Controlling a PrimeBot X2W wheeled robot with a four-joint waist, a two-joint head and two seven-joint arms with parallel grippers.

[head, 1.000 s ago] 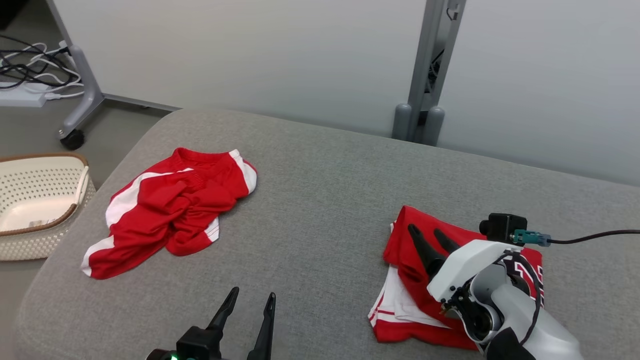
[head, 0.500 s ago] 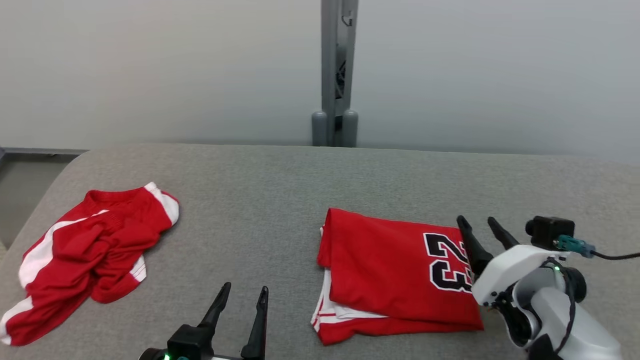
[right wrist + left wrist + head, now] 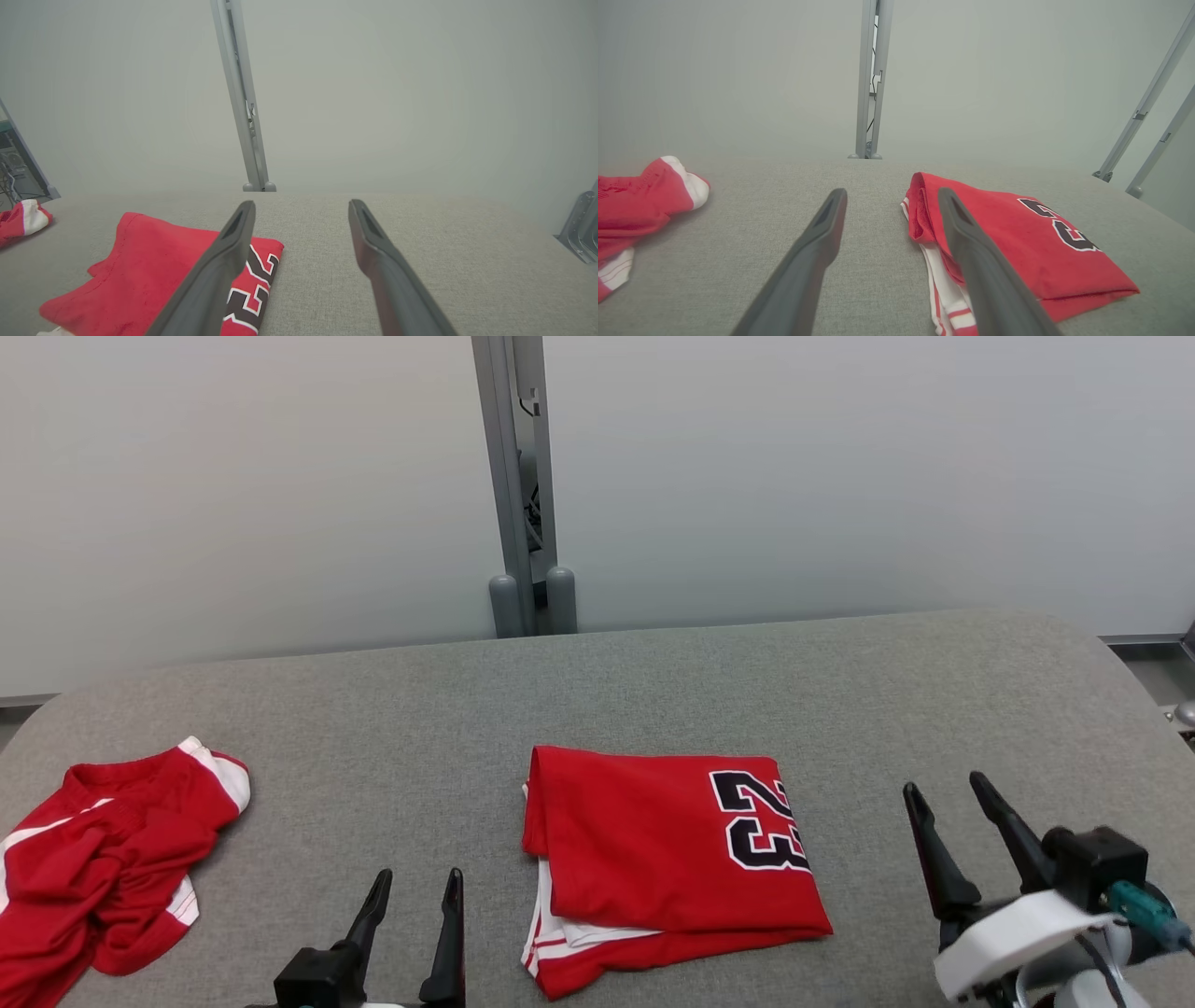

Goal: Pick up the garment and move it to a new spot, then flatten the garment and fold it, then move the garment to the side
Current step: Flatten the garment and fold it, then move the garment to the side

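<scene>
- Two of three stages look done, going by the layout. Head view: jersey (image 3: pixel 672 859) folded to a flat rectangle, lying about mid-way across the grey padded surface (image 3: pixel 653 681), number patch up, white-striped layer under the near edge.
- Same view: left gripper (image 3: pixel 418 877) spread wide and holding nothing, near the jersey's left edge but apart from it. Right gripper (image 3: pixel 945 786) likewise spread and empty, off the jersey's right edge, not touching.
- Also there: crumpled garment (image 3: pixel 103 877), red and white, at the far left of the padded surface, well apart and not flattened.
- Left wrist view: looking along splayed fingers (image 3: pixel 808 261) with nothing between. Jersey (image 3: pixel 1017 242) to the right, partly behind one finger; crumpled garment (image 3: pixel 640 200) at the left edge.
- Right wrist view: right gripper (image 3: pixel 302 206) wide apart, empty. Jersey (image 3: pixel 154 266) low left, bare padded surface ahead.
- Judgement: pick, flatten and fold finished for the jersey. Can't tell whether this spot counts as "the side"; looks central, so the final shift is probably pending. Crumpled garment untouched.
</scene>
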